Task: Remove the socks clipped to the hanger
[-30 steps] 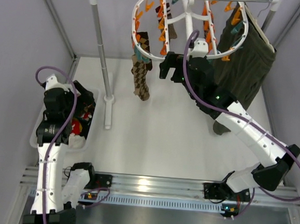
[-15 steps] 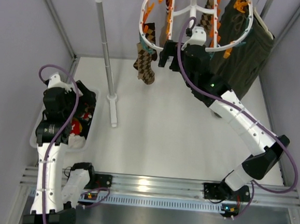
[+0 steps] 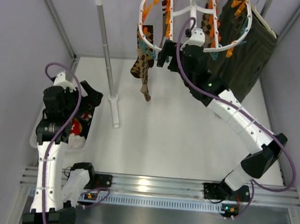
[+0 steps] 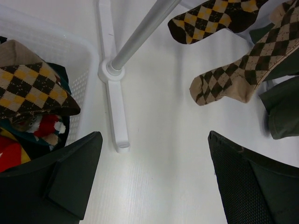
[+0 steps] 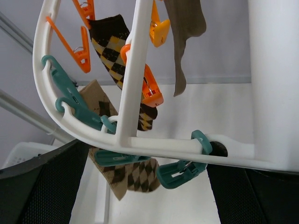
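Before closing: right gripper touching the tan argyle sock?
Cannot tell. Right wrist view: tan argyle sock hangs between fingers of open right gripper, meeting one's outline; depth unclear.

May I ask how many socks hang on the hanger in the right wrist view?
3 on the hanger: a dark argyle sock behind its cross bar, a tan argyle sock under its rim, a plain brown sock at the top. Others may be hidden.
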### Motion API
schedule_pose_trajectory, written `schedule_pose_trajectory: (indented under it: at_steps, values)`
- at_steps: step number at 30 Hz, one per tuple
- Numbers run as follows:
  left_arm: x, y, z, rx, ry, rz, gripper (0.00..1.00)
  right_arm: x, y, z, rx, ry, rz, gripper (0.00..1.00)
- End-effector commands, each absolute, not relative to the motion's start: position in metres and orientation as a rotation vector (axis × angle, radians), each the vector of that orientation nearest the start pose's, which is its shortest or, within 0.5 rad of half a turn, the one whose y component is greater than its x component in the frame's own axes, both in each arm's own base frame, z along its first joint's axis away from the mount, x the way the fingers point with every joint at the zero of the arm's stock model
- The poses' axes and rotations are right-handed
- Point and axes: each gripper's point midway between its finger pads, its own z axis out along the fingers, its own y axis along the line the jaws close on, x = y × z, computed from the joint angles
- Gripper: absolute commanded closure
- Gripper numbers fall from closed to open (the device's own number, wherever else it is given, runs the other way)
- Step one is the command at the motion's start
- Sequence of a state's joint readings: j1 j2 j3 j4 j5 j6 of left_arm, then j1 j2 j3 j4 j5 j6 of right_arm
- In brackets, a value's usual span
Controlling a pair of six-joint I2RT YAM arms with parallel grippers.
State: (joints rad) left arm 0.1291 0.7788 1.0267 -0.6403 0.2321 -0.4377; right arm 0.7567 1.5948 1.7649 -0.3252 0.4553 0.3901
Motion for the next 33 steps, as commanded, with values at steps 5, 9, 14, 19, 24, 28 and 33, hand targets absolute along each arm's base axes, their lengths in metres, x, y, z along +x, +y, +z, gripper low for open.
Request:
schedule_pose_trajectory:
  at_steps: [5, 9, 14, 19, 24, 28, 33]
  values:
    - [0.270, -0.034, 0.303, -0.298, 1.891, -0.478, 0.02, 0.394, 0.295, 0.432, 0.076, 1.631, 0.571, 0.01]
    - [0.265, -0.040, 0.303, -0.275, 1.889, -0.510, 0.02, 0.382, 0.290, 0.438, 0.059, 1.618, 0.600, 0.00]
    - [0.261, -0.045, 0.298, -0.250, 1.898, -0.532, 0.02, 0.360, 0.288, 0.437, -0.062, 1.614, 0.626, 0.01]
    - [0.256, -0.044, 0.288, -0.244, 1.895, -0.517, 0.02, 0.344, 0.277, 0.429, -0.160, 1.611, 0.595, 0.01]
    - [0.254, -0.048, 0.293, -0.216, 1.874, -0.533, 0.02, 0.328, 0.264, 0.423, -0.198, 1.629, 0.576, 0.00]
    - [0.253, -0.054, 0.295, -0.187, 1.872, -0.562, 0.02, 0.312, 0.251, 0.420, -0.220, 1.629, 0.572, 0.01]
    - [0.253, -0.067, 0.302, -0.125, 1.841, -0.613, 0.02, 0.294, 0.253, 0.401, -0.322, 1.657, 0.609, 0.01]
